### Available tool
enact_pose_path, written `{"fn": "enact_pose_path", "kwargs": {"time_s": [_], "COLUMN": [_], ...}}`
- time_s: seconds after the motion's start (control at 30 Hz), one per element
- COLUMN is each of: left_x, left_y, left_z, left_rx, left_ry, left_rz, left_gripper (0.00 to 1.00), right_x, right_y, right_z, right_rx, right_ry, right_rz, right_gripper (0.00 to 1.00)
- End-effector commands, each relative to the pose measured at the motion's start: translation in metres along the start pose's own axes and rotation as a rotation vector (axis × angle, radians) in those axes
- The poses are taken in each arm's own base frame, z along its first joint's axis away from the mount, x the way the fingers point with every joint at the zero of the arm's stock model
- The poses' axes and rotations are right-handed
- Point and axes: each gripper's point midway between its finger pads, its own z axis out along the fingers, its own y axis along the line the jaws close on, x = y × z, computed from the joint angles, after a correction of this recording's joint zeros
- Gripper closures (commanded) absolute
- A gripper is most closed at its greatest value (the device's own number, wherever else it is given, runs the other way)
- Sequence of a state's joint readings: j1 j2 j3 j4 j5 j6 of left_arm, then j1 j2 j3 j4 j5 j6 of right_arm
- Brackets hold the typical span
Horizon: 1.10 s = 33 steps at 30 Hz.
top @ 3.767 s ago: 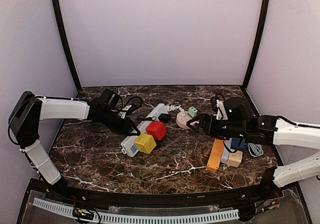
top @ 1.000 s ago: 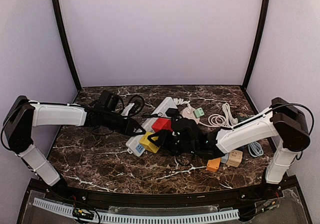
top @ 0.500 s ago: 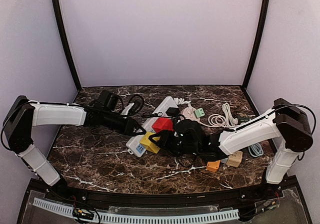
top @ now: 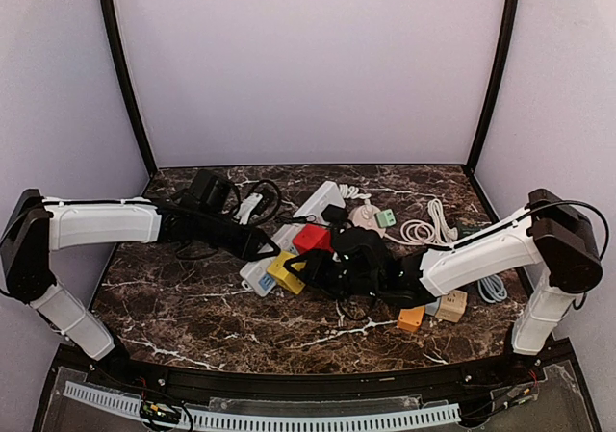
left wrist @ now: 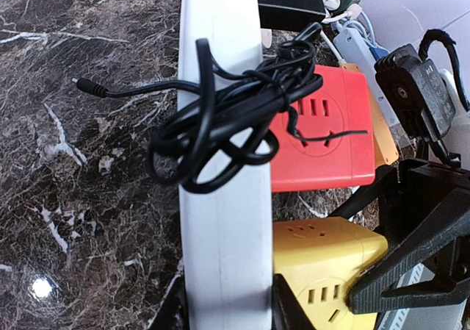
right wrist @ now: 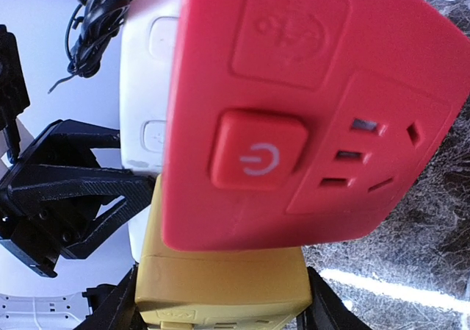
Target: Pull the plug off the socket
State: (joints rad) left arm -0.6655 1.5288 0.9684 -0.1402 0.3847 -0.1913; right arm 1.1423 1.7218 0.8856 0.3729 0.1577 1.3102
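- Red socket cube (right wrist: pixel 308 87), just beyond the yellow socket cube (right wrist: pixel 220 289) that sits between the right fingers (right wrist: pixel 110 311): white power sign, a broken circle with a stroke, on its square red button (right wrist: pixel 257 159).
- Same cube, raised panel on the end far from the fingers: embossed mark, not readable.
- White power strip (right wrist: pixel 147 87) beside it: two small buttons, marks too faint to read.

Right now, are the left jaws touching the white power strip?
Touching. Left wrist view: the left gripper has its jaws pressed flush against both sides of the white power strip, with no gap visible.
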Motion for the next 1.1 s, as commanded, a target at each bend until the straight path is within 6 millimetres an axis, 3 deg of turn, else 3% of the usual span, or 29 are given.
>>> {"fn": "enact_pose_path", "kwargs": {"time_s": [0.0, 0.37, 0.73, 1.07], "left_x": [-0.023, -0.027, -0.030, -0.029], "left_y": [0.008, -0.004, 0.030, 0.040], "left_z": [-0.022, -0.023, -0.028, -0.029], "left_rx": [-0.105, -0.022, -0.034, -0.064], "left_ry": [-0.065, -0.073, -0.113, -0.118], "left_rz": [0.107, 0.070, -0.130, -0.148], "left_gripper": [0.99, 0.99, 0.99, 0.99], "right_x": [-0.019, -0.017, -0.002, 0.002], "right_y": [0.017, 0.006, -0.003, 0.001], "right_z": [-0.010, -0.011, -0.001, 0.001], "right_rx": [-0.013, -0.001, 0.028, 0.026], "right_ry": [-0.083, -0.085, -0.047, -0.043], "right_rz": [-0.051, -0.053, -0.059, -0.068], "right_gripper": [1.00, 1.00, 1.00, 1.00]}}
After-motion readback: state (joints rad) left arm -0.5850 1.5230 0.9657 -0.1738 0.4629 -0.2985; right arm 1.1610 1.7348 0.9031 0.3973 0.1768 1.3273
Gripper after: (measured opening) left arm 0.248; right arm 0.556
